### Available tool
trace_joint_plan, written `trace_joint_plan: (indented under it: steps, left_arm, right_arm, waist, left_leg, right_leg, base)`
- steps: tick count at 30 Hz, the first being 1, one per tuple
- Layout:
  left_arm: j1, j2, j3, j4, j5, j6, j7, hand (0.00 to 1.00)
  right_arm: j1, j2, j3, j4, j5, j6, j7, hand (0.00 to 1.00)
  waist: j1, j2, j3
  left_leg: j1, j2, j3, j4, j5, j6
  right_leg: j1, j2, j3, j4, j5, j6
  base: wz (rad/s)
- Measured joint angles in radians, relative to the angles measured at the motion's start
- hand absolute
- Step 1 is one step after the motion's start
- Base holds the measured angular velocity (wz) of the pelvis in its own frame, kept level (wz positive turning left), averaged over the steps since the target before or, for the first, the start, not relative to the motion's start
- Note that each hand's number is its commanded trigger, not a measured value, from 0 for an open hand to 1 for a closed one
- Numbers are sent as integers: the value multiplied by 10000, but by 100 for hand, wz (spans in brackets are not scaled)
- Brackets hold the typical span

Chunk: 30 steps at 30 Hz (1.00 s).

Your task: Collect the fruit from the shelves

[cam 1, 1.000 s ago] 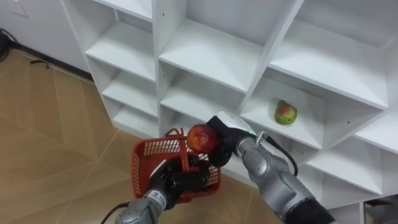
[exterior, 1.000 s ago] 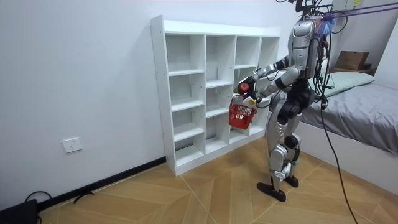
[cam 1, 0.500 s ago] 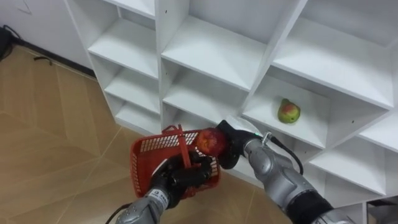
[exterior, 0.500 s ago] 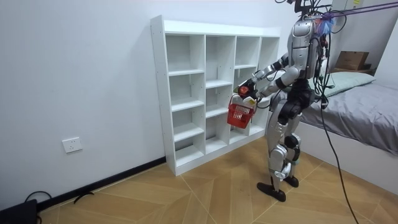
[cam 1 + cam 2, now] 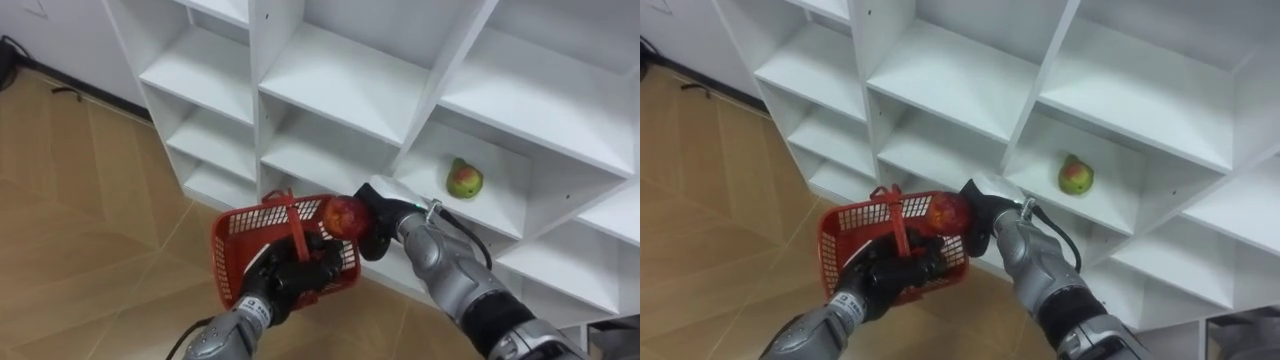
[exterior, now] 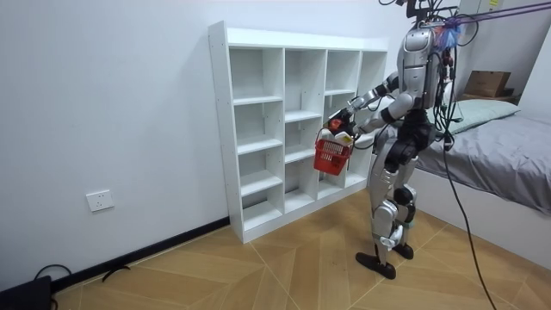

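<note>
My right hand (image 5: 374, 222), at centre frame, is wrapped round the red apple (image 5: 343, 214). The apple hangs just over the right rim of the red basket (image 5: 232, 262), whose opening lies down-left of it. My left hand (image 5: 292, 282) is curled on the basket's near side.

I'm standing in a home bedroom: a bed (image 6: 508, 164) beside the white closet (image 6: 258, 129) (herringbone wood floor (image 6: 284, 267) underfoot).

Closet (image 5: 330, 80) cut off top, right; basket (image 5: 235, 245) near wall partly behind left robot hand (image 5: 295, 280).
</note>
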Motion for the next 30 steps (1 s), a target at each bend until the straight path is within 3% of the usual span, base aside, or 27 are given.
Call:
trace_joint_plan:
  steps: [9, 11, 12, 13, 15, 16, 17, 19, 25, 30]
  left_arm:
    - [-8, -32, -144, 0, -88, -1, -3, 100]
    - [-8, -39, -241, 1, -111, -1, -3, 100]
    - [-8, -42, -248, 1, -112, -1, -3, 100]
    - [-8, -42, -275, 1, -112, 0, -3, 100]
    - [-9, -42, -356, 3, -142, 0, -2, 100]
    - [-9, -42, -427, 3, -252, 0, -2, 100]
    - [-9, -42, -500, 3, -338, 1, -2, 100]
    - [-9, -42, -583, 5, -504, 2, -2, 100]
    - [-8, -43, -686, 10, -494, 50, -5, 100]
    - [-10, -41, -657, 115, -496, 308, 35, 100]
  right_arm:
    - [-62, 115, 8, 0, -173, 3, 11, 100]
    - [-82, 126, 13, -1, -228, 4, 16, 96]
    - [-82, 128, 19, -1, -235, 14, 17, 76]
    - [-81, 139, 26, -1, -244, 51, 27, 71]
    - [-82, 156, 29, -4, -243, 76, 61, 42]
    - [-82, 168, 30, -9, -243, 98, 102, 36]
    - [-82, 186, 32, -10, -243, 130, 116, 17]
    - [-82, 214, 32, -13, -242, 143, 120, 1]
    - [-87, 251, 24, -434, -256, 295, 243, 0]
    - [-268, 269, 25, -524, -255, 285, 319, 0]
  waist:
    - [-10, -120, 32]
    - [-8, -134, 39]
    - [-7, -139, 42]
    - [-8, -145, 45]
    - [-17, -145, 45]
    - [-17, -145, 45]
    - [-16, -145, 45]
    - [-16, -145, 45]
    - [-13, -203, 15]
    - [-22, -214, 11]
  left_leg:
    - [-3, -7, 9, -13, 0, 1]
    - [-3, -8, 0, -14, 0, 1]
    - [-3, -7, -2, -14, 0, 1]
    - [-3, -6, -9, -13, 0, 1]
    - [-3, -6, -34, -13, 0, 1]
    - [-3, -6, -36, -12, 0, 1]
    - [-3, -4, -40, -11, 0, 1]
    - [-4, -1, -37, -12, 0, 1]
    - [-148, 5, 0, 0, 1, -2]
    - [-154, 5, -8, -8, 0, -1]
  right_leg:
    - [-3, 11, 27, -18, -2, 2]
    - [-7, 12, 67, -18, -2, 2]
    - [-9, 11, 66, -18, -2, 2]
    - [-10, 12, 65, -18, -2, 2]
    - [-9, 13, 72, -18, -2, 2]
    - [-9, 13, 76, -15, -1, 2]
    - [-10, 14, 79, -12, -1, 2]
    - [-15, 16, 89, -10, -1, 2]
    - [-170, 22, 35, 3, 1, -1]
    - [-172, 16, -31, 0, 1, -1]
  base:
    - [0]
    - [0]
    - [0]
    - [0]
    - [0]
    - [0]
    - [0]
    - [0]
    - [0]
    - [0]
